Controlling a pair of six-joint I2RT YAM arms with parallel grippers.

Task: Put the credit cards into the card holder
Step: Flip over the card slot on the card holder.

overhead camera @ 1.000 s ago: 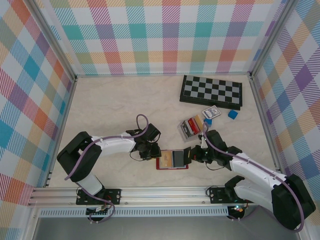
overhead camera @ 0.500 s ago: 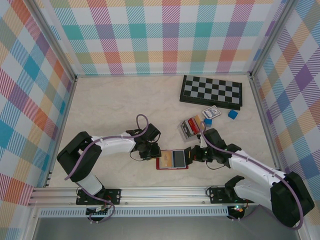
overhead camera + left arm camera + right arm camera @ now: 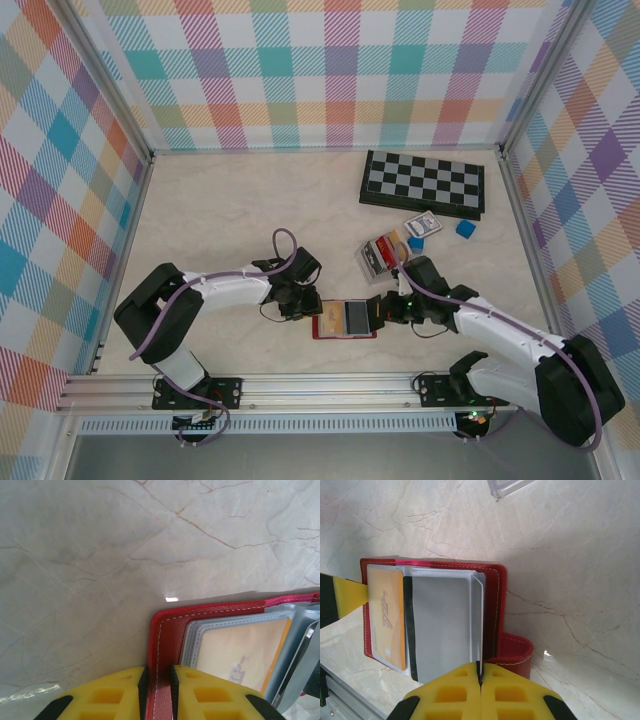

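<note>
The red card holder (image 3: 345, 336) lies open near the table's front edge. An orange-yellow credit card (image 3: 387, 615) sits in its left sleeve. A grey-white card with a black stripe (image 3: 442, 625) lies in the right half. My left gripper (image 3: 306, 308) is shut on the holder's red left border (image 3: 165, 640), its jaws (image 3: 158, 672) pinching the stitched leather. My right gripper (image 3: 382, 310) is shut (image 3: 480, 669) on a thin pale sheet seen edge-on at the holder's right side. Whether that is a card or a clear sleeve I cannot tell. The snap tab (image 3: 515, 652) curls up beside it.
A clear tray with red and orange cards (image 3: 380, 255) stands just behind the right gripper. Beyond it lie a blue-and-white patterned card (image 3: 422, 226), a blue cube (image 3: 465, 228) and the folded chessboard (image 3: 424, 183). Checked walls close in three sides.
The right arm has lowered its gripper slightly. Both grips and the holder look unchanged.
</note>
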